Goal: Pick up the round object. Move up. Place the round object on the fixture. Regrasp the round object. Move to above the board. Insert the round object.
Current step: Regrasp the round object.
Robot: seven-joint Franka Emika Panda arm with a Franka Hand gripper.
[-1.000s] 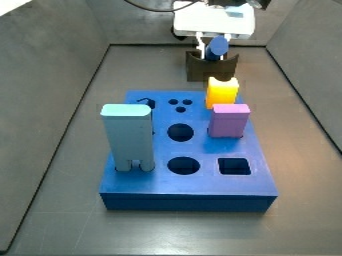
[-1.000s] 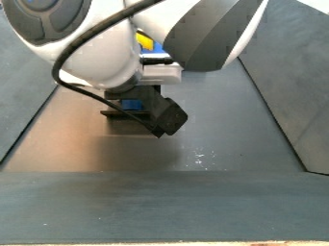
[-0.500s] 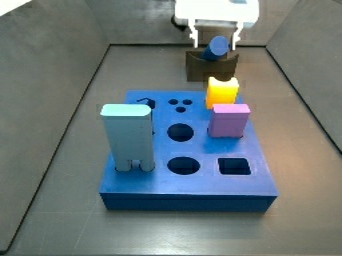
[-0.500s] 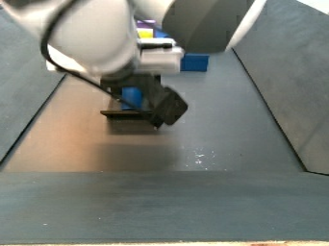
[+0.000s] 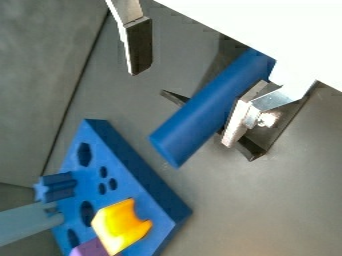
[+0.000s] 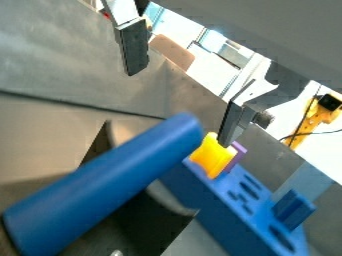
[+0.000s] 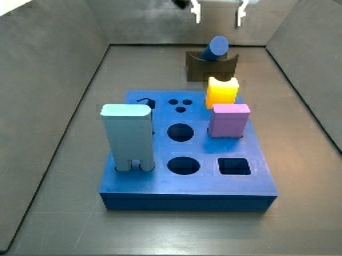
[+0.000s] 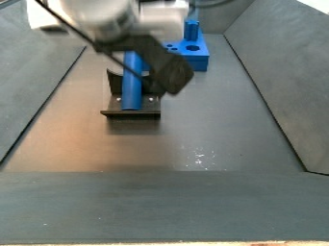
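Writing: none readable on any piece or on the arm in these views.

Gripper: the gripper [image 7: 218, 8] hangs at the 12 o'clock edge of a side view, above the fixture, only its two finger tips showing; in the side view from behind, a dark wrist block [image 8: 168, 69] sits at 12 o'clock, tilted, just in front of the peg.

Jaws: apart and clamped on nothing; in both wrist views the silver fingers [image 5: 135, 40] stand clear on either side of the peg, not touching it.

Peg: the blue peg [image 7: 218, 46] rests in the notch on top of the fixture [image 7: 201, 66], its round end facing the camera; from behind it reads as a long blue bar [image 8: 134, 81] leaning up from the fixture's base plate [image 8: 130, 112]. In a wrist view it runs as a diagonal bar [image 5: 211, 107] between the two fingers.

Fixture: dark block at 12 o'clock on the worktop [image 7: 160, 238], just behind the board and touching none of its pieces as far as can be seen.

Board: the blue board [image 7: 189, 178] lies at the centre, with round holes and one square hole [image 7: 234, 167] at 5 o'clock.

Pieces on board: a tall pale-blue block [image 7: 126, 137] at 9 o'clock, a yellow block [image 7: 222, 92] at 1 o'clock, a pink block [image 7: 230, 121] just in front of the yellow one.
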